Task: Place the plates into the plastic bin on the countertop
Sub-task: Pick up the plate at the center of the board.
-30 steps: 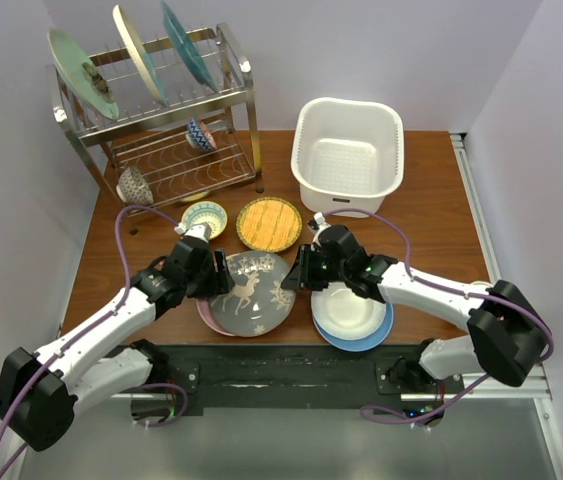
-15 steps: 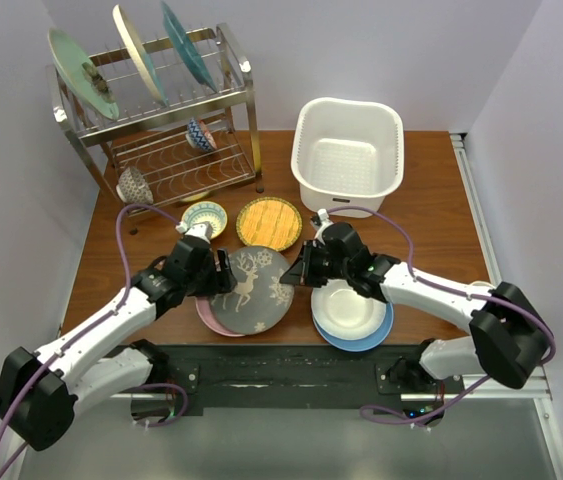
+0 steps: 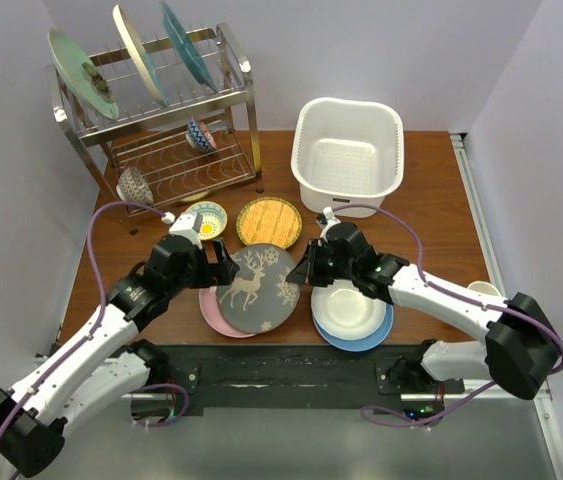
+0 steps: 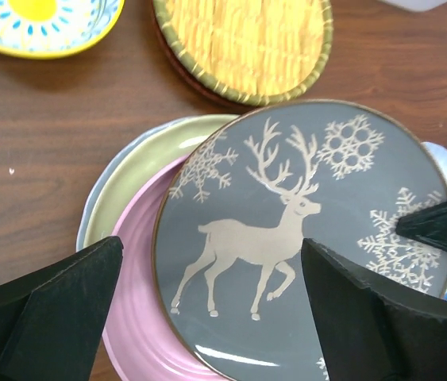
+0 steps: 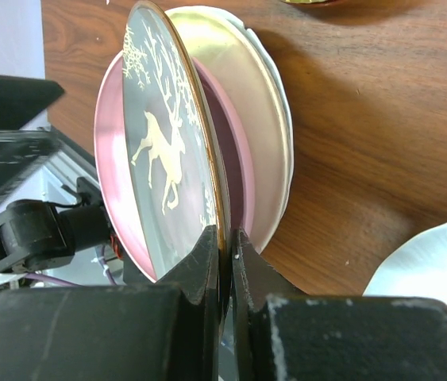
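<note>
The grey reindeer plate point(image 3: 256, 290) point(image 4: 294, 238) point(image 5: 167, 159) lies on top of a pink plate point(image 3: 211, 312) point(image 4: 132, 317) point(image 5: 112, 159), which sits on a pale green plate point(image 4: 128, 182) point(image 5: 247, 119). My right gripper point(image 3: 299, 270) point(image 5: 227, 238) is shut on the grey plate's right rim and tilts that side up off the pink plate. My left gripper point(image 3: 223, 268) point(image 4: 211, 262) hovers wide open over the grey plate's left part, touching nothing. The white plastic bin point(image 3: 348, 160) stands empty at the back. Further plates: a yellow woven one point(image 3: 269, 222) point(image 4: 243, 44), and a white one point(image 3: 349, 310) on a blue one point(image 3: 376, 338).
A steel wire dish rack point(image 3: 246, 130) stands at the back left with upright plates on top and bowls below. A small yellow-and-blue bowl point(image 3: 204, 218) point(image 4: 40, 20) sits just behind my left gripper.
My left gripper opened wide and drew back from the grey plate's left rim. My right gripper closed on the right rim. The plate shifted slightly right and back.
</note>
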Robot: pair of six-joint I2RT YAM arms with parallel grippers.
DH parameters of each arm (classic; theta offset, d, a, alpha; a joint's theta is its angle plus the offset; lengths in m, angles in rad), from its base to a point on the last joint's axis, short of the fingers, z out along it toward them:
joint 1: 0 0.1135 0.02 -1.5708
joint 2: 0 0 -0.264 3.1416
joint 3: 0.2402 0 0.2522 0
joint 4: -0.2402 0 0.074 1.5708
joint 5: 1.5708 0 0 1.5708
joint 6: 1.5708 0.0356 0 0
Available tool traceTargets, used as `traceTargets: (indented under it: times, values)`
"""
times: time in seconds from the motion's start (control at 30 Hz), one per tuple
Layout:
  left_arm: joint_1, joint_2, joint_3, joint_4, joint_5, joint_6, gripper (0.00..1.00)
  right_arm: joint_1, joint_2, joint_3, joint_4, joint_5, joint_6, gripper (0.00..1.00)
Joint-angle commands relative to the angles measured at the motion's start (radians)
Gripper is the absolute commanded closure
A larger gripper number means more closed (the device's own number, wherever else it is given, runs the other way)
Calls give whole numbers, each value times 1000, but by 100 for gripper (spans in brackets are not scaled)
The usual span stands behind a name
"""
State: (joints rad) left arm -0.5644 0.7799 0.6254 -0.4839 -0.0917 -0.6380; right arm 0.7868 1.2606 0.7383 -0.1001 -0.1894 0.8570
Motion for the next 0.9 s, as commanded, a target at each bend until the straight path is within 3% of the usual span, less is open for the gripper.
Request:
traceTargets:
  times: [0.0,0.4,0.87]
  values:
    - [-3,-11,45,71,12,64,0,9,-26,81,-39,10,-53,100]
    - [-3,50,132,120,-2,90,0,2,-49,185,-136,31,-99,100]
    - [-3,56,123,117,-43,61,0,-17,-99,329,-253,-16,-142,100]
